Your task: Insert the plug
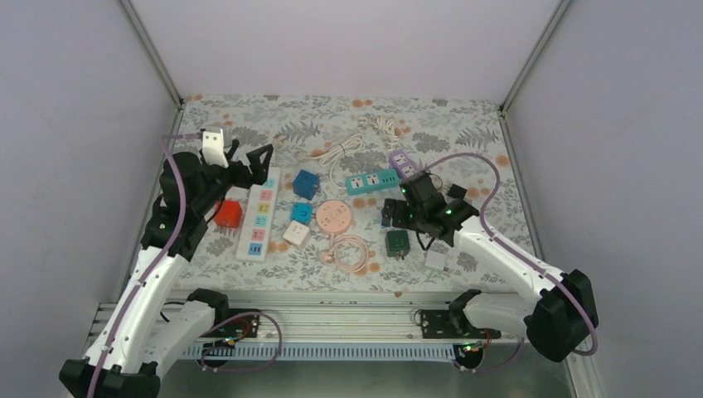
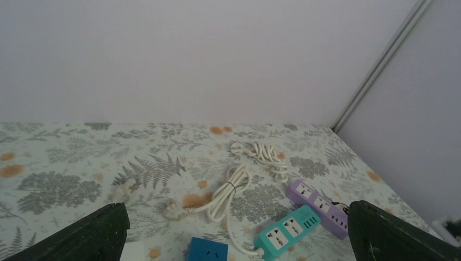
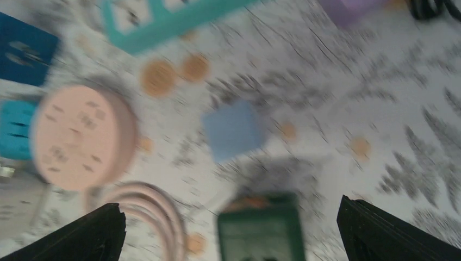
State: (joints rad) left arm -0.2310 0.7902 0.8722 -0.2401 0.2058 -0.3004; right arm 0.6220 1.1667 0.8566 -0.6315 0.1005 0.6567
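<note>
**Both grippers wide open, white plug lying on the cloth at the far middle**

The table (image 1: 464,141) is covered by a cloth printed with grey ferns and orange spots. The left gripper (image 1: 257,166) hangs over the far end of a long white power strip (image 1: 259,217), which has a row of coloured socket panels. Its two dark, matte fingers (image 2: 103,231) are spread wide, and in the left wrist view nothing is between them.

The white plug (image 2: 173,208) lies flat on the cloth at the far middle of the table. It is at the end of a smooth white cord (image 2: 231,190) that is folded into a bundle and tied around the middle. A second, looser white cord (image 2: 263,155) lies behind it. The plug is apart from both grippers.

The right gripper (image 1: 396,214) is low over the right half of the table, near the teal power strip (image 1: 372,182) and the purple power strip (image 1: 403,162), both rectangular plastic bars. Its fingers are also spread wide. The right wrist view is blurred. Below this gripper it shows a pale blue square block (image 3: 235,130) and a dark green square adapter (image 3: 261,231).

Between the arms stand a blue cube (image 1: 306,183), a small teal cube (image 1: 301,213) and a white cube (image 1: 296,233). Beside them is a round, flat pink socket (image 1: 333,216) with its pink cable (image 1: 350,253) coiled in a ring. A red cube (image 1: 229,214) sits just left of the white strip.
</note>
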